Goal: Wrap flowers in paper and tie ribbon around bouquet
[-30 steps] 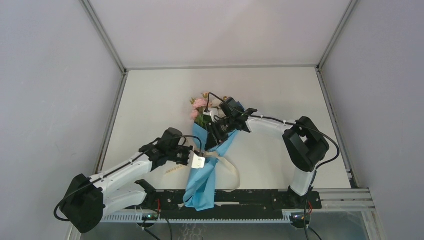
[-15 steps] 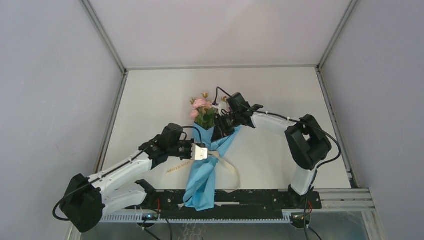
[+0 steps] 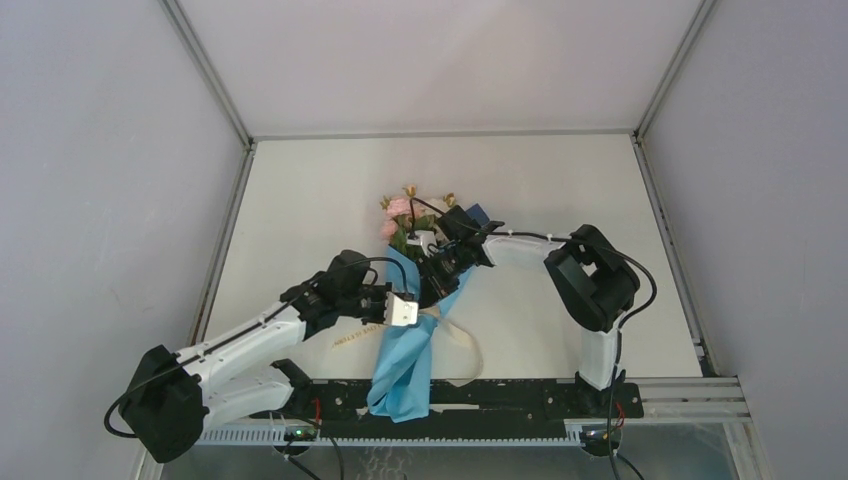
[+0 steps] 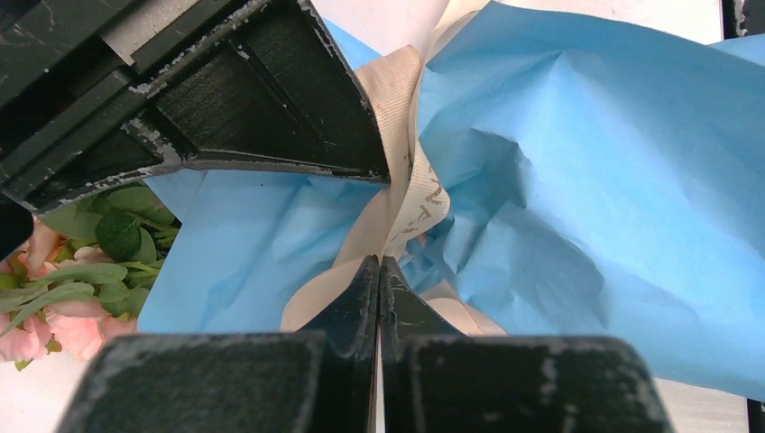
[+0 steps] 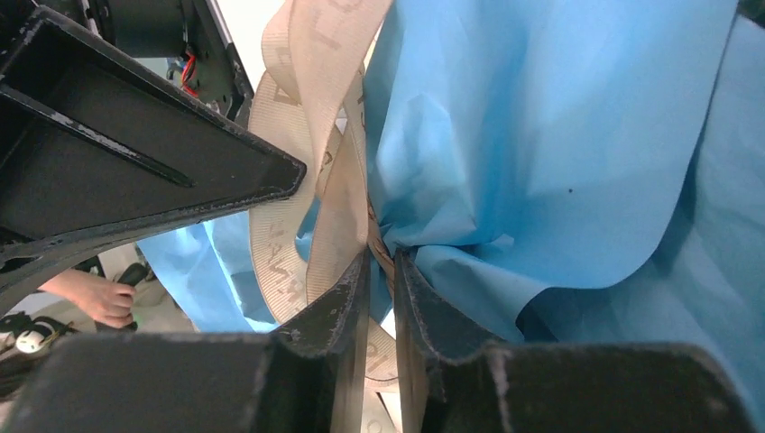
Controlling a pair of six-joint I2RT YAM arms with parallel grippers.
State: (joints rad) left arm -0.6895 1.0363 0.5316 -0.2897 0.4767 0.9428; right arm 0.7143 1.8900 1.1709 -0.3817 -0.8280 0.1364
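One bouquet [image 3: 405,345] is lying on the table [image 3: 560,180] near its front edge. Its long axis is running near to far, with the flowers [image 3: 400,212] pointing to the far side. One sheet of paper [image 4: 586,162] is wrapping it, hiding everything below the blooms. One ribbon [image 4: 397,108] is crossing its waist. The left gripper [image 4: 379,271] is pressing its jaws fully together at the ribbon. The right gripper [image 5: 381,262] is showing a narrow gap with a strand inside; whether it is clamping, I cannot tell.

I see faint tan lettering printed along the cream ribbon [image 5: 316,54], at 12 o'clock in the right wrist view. Can't read any word. No other text.
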